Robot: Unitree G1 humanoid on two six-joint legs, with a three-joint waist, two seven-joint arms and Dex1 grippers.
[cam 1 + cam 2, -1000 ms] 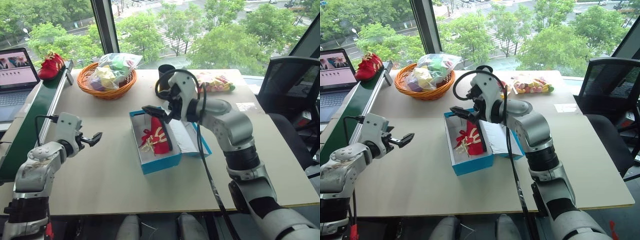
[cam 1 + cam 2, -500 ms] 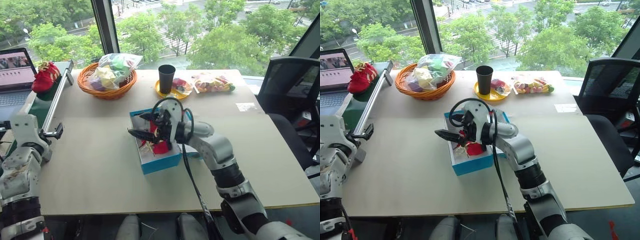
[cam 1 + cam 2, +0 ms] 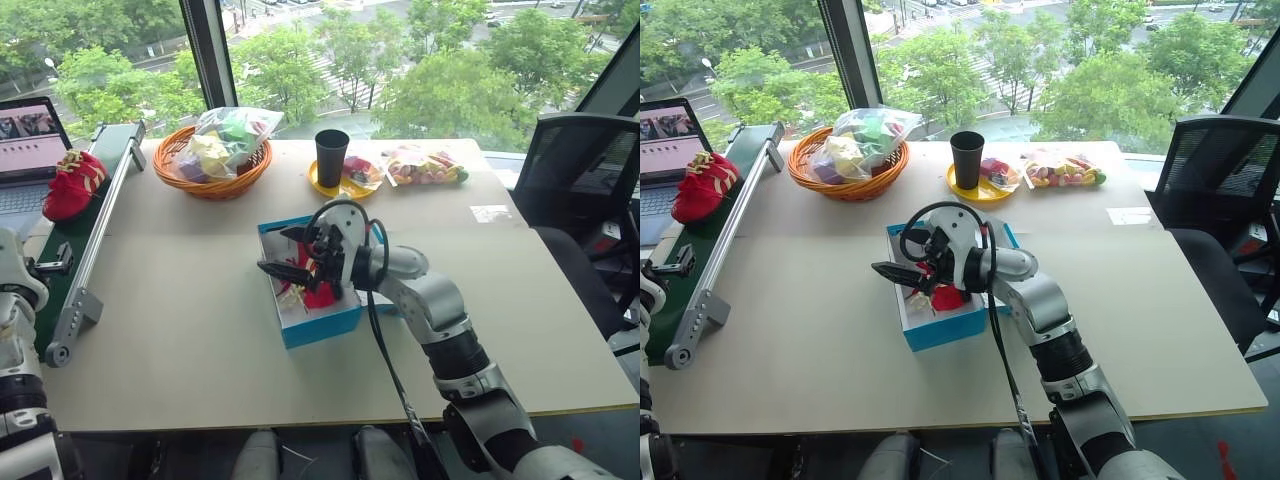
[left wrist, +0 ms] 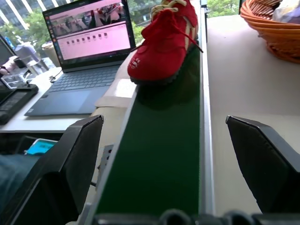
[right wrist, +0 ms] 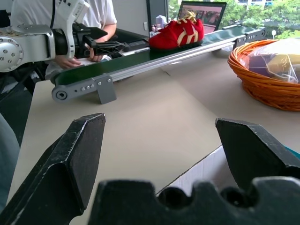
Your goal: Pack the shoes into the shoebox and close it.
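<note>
Beige table [image 3: 200,330], window behind. Directly on it:
- green conveyor belt [image 3: 95,215] along left edge, on grey frame; one red shoe [image 3: 70,185] on belt, near far end.
- orange wicker basket [image 3: 212,165] at far left, holding plastic-wrapped toys [image 3: 225,135].
- turquoise shoebox [image 3: 310,325] at centre, lid open; second red shoe [image 3: 945,295] inside.
- yellow plate [image 3: 325,185] at far centre, black cup [image 3: 332,155] upright on it.
- bag of sweets [image 3: 430,165] just beside plate.
- white label [image 3: 488,213] near right edge.
</note>
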